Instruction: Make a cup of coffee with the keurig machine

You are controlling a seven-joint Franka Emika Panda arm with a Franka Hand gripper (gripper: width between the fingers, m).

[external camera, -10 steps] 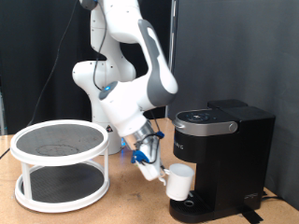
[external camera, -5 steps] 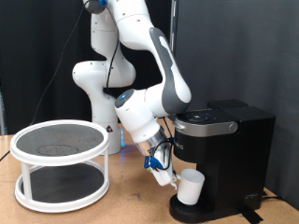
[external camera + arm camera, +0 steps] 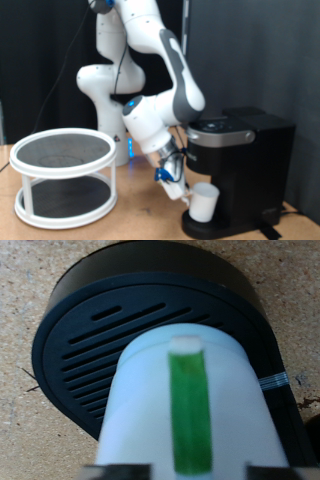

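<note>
at the exterior view's left you have a white two-tier round rack (image 3: 64, 175) with dark mesh shelves, standing on the wooden worktop (image 3: 140, 222). behind it and towards the middle rises your white robot arm (image 3: 140, 70), bending down from the top of the view and reaching low to the exterior view's right. at its end the gripper (image 3: 183, 192), with blue parts near the fingers, sits just above the worktop, and its jaws hold the cup (image 3: 205, 201), a plain white mug tilted a little, at the front of the keurig machine (image 3: 240, 165). the cup hangs just over the round drip tray (image 3: 205, 226) at the machine's base, below the brew head; you cannot tell from this view whether it touches the tray. the machine is a boxy black unit at the exterior view's right, its rounded lid closed on top. in the wrist view the cup (image 3: 185, 405) fills the near part of the picture, white with a green vertical stripe along its side, and the black slotted drip tray (image 3: 100, 335) lies beyond it on the speckled worktop (image 3: 30, 430); the fingertips show only as dark edges at the picture's border, closed.
</note>
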